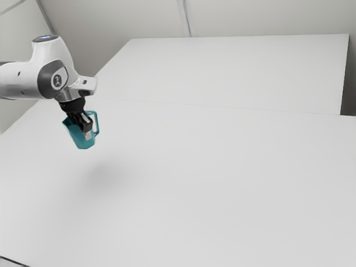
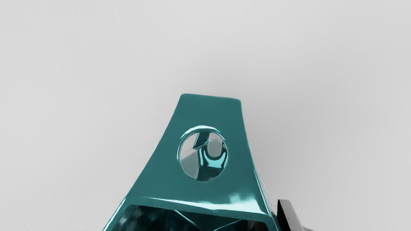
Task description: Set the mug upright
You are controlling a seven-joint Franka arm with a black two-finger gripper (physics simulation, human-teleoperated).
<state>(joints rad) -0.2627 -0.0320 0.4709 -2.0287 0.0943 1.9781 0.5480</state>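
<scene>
Teal mug (image 1: 78,137), dark inside, tilted above white table (image 1: 211,172), held by pincer (image 1: 87,130)

The Franka arm (image 1: 19,83) is wearing smooth, rounded white casings. A dark grey joint cover (image 1: 47,82) is displaying a circular pale-and-dark marking (image 1: 57,81); a bluish disc (image 1: 45,38) is capping the upper housing (image 1: 50,52). Black, blocky jaws are ending in light grey fingertips (image 1: 88,135).
</scene>
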